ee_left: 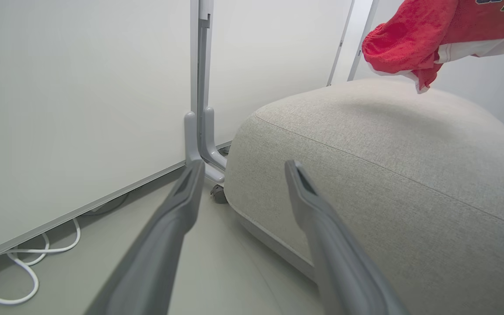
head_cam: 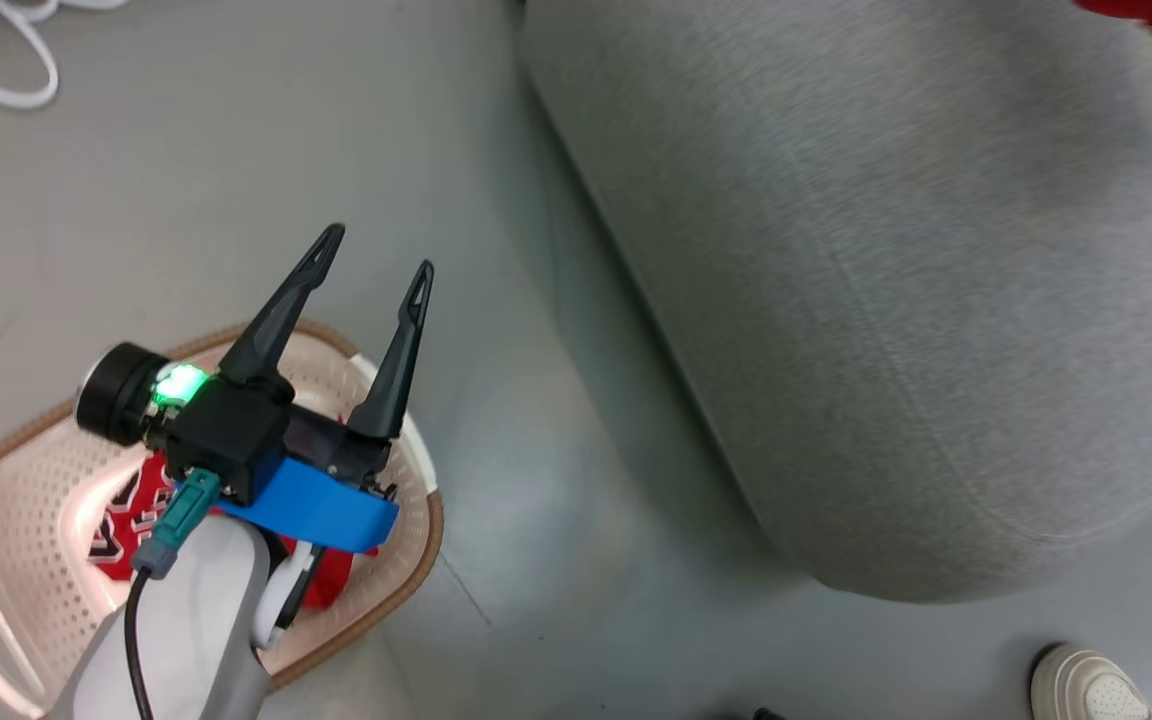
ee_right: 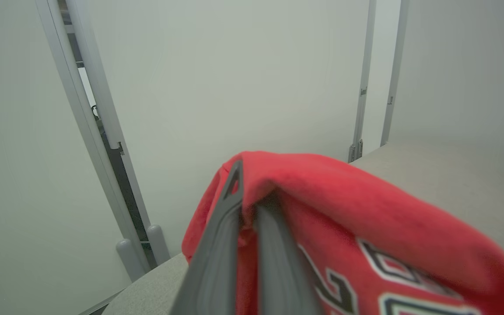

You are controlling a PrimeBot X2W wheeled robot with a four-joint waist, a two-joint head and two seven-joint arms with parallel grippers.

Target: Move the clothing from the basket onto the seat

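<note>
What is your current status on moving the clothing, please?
Left gripper open, above basket. Right gripper shut on one red garment, held over seat. Second garment in basket. Person's shoe near seat.

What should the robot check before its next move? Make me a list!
1. Right gripper pinching the red garment: ok.
2. That garment over the seat: ok, it hangs above it.
3. Left gripper open and empty: ok.
4. Basket emptied: not ok, another red garment lies inside.
5. Person's shoe by the seat out of the way: cannot tell.
</note>
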